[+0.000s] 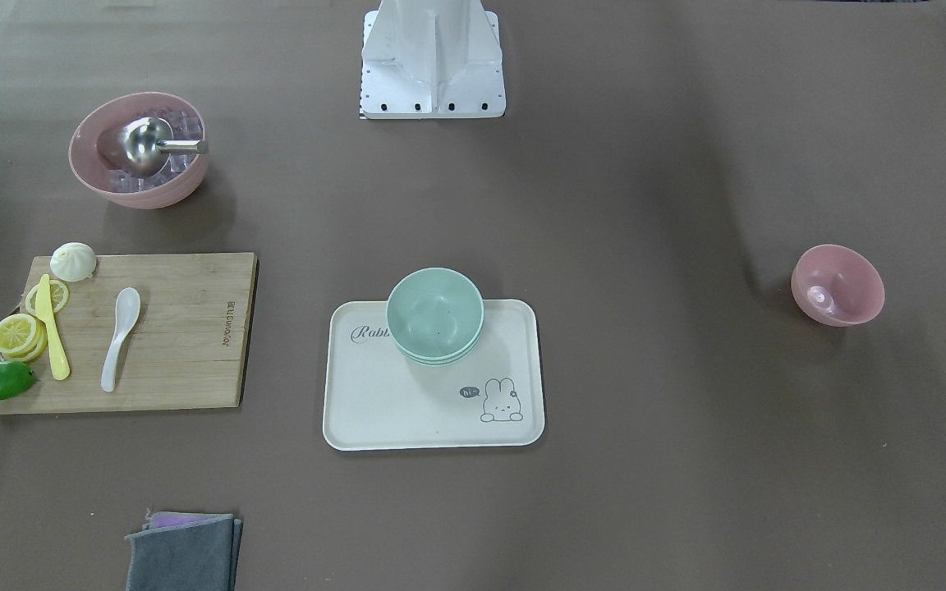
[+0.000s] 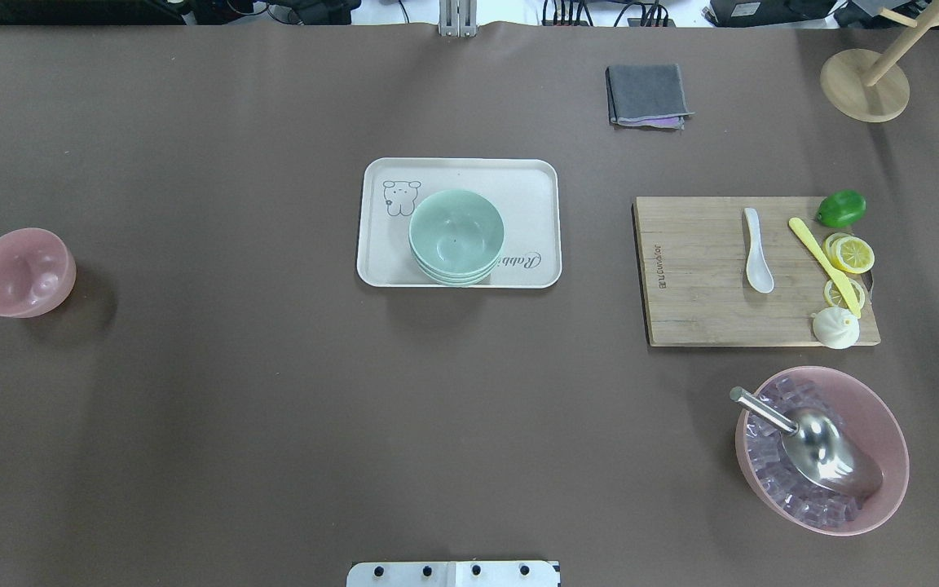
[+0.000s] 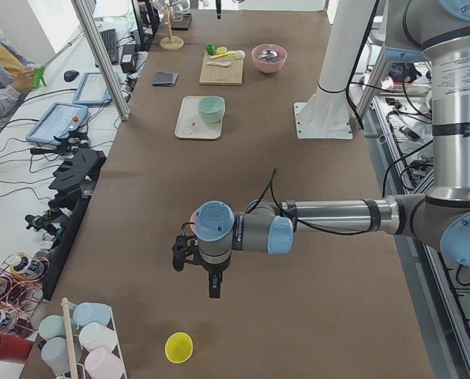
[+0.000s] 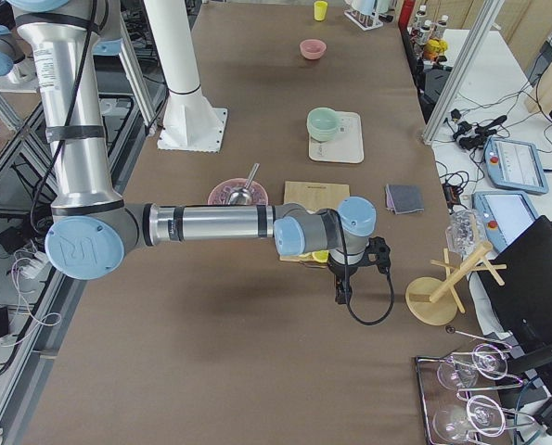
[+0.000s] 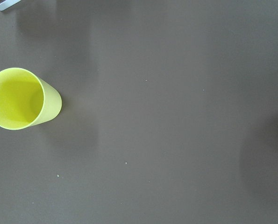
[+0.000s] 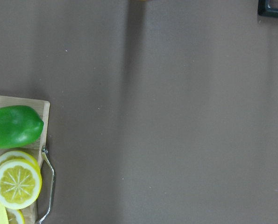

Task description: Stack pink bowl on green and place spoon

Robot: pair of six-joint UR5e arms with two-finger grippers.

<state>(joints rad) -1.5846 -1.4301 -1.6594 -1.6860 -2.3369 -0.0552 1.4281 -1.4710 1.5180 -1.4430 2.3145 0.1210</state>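
A small pink bowl stands alone on the brown table, far on my left side. A stack of green bowls sits on the cream rabbit tray at the table's middle. A white spoon lies on the wooden cutting board on my right side. My left gripper shows only in the exterior left view, above bare table beyond the pink bowl; I cannot tell whether it is open. My right gripper shows only in the exterior right view and at the top edge of the exterior left view, past the board's end; cannot tell.
A large pink bowl with ice cubes and a metal scoop stands near the board. Lemon slices, a lime, a yellow knife and a bun lie on the board. A grey cloth lies at the far side. A yellow cup stands near my left wrist.
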